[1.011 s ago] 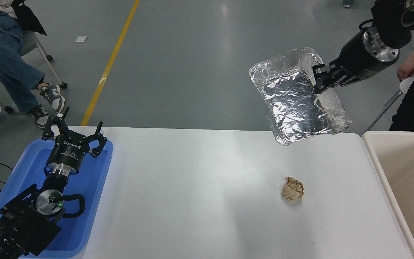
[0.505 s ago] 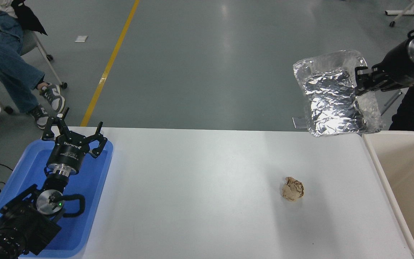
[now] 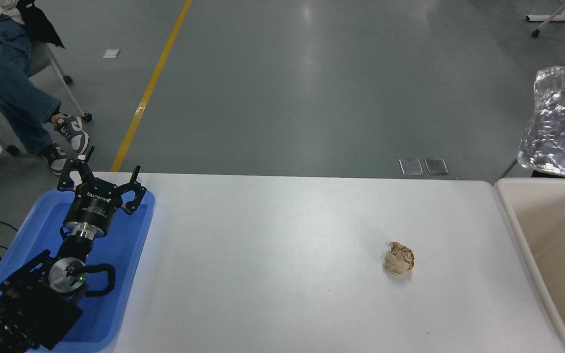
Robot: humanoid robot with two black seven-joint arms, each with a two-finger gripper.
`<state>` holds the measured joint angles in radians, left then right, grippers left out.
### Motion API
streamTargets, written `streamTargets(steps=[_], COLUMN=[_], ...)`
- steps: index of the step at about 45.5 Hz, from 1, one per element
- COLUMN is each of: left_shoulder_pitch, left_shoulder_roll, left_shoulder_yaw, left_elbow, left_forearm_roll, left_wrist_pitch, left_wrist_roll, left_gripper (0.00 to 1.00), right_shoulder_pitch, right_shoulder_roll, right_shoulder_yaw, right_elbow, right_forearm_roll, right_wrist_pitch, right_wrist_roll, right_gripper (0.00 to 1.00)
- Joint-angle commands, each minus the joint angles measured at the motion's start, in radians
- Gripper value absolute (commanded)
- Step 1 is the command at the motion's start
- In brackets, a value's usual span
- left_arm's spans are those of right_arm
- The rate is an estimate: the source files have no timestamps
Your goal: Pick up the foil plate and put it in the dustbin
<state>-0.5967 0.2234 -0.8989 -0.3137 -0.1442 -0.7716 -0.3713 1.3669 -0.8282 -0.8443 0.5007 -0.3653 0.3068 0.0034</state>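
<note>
The task looks well past its midpoint: the foil plate [image 3: 562, 127] is off the table [image 3: 282, 255] and hangs in the air at the right edge of the head view, above the far end of the dustbin [image 3: 513, 220], partly cut off by the frame. It has not yet gone in; the visible part of the beige bin shows only bare inner walls, so the lowering and letting go remain to be done. The right gripper and its arm are out of view past the right edge, so whether its fingers clamp the plate cannot be told, though the plate hanging free in the air suggests something holds it. Compared with the earlier frames, the plate has travelled steadily rightward, from over the table's far right part to above the bin, and the black arm that showed gripping its rim has slipped out of sight. The left gripper [image 3: 100, 189] sits parked over the blue tray [image 3: 130, 255] at the lower left, fingers spread apart, unchanged. The crumpled paper ball [image 3: 399, 258] lies where it was on the table.
</note>
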Motion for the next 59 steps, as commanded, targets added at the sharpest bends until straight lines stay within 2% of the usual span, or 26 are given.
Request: streamTargets(steps=[1,20,28,48,51,53,54,57,59], left_shoulder_pitch=[0.0,0.0,0.0,0.0,0.0,0.0,0.0,0.0,0.0], left_shoulder_roll=[-0.001,-0.001,0.001,0.001,0.001,0.001,-0.001,-0.001,0.001], left_shoulder_yaw=[0.0,0.0,0.0,0.0,-0.002,0.0,0.0,0.0,0.0], left_elbow=[-0.001,-0.001,-0.001,0.001,-0.001,0.001,-0.001,0.001,0.001], left_forearm_roll=[0.0,0.0,0.0,0.0,0.0,0.0,0.0,0.0,0.0], left_wrist_pitch=[0.0,0.0,0.0,0.0,0.0,0.0,0.0,0.0,0.0], left_wrist_roll=[0.0,0.0,0.0,0.0,0.0,-0.001,0.0,0.0,0.0], left_gripper=[1.0,1.0,1.0,1.0,1.0,1.0,1.0,1.0,1.0], right_shoulder_pitch=[-0.279,-0.548,-0.615,-0.661,-0.661,-0.661,-0.663,-0.663,-0.663], right_shoulder_roll=[-0.002,0.095,0.127,0.172,0.169,0.166,0.166,0.166,0.167], right_shoulder_yaw=[0.004,0.017,0.105,0.113,0.114,0.113,0.113,0.11,0.11], right_elbow=[-0.1,-0.11,-0.111,-0.16,-0.16,-0.16,-0.16,-0.159,-0.156], right_forearm_roll=[0.141,0.341,0.342,0.342,0.345,0.344,0.344,0.338,0.332], right_wrist_pitch=[-0.218,-0.371,-0.403,-0.417,-0.419,-0.42,-0.422,-0.423,-0.42], right_wrist_roll=[-0.005,-0.008,-0.008,-0.008,-0.008,-0.007,-0.006,-0.006,-0.006], right_gripper=[0.0,0.0,0.0,0.0,0.28,0.5,0.66,0.98,1.0])
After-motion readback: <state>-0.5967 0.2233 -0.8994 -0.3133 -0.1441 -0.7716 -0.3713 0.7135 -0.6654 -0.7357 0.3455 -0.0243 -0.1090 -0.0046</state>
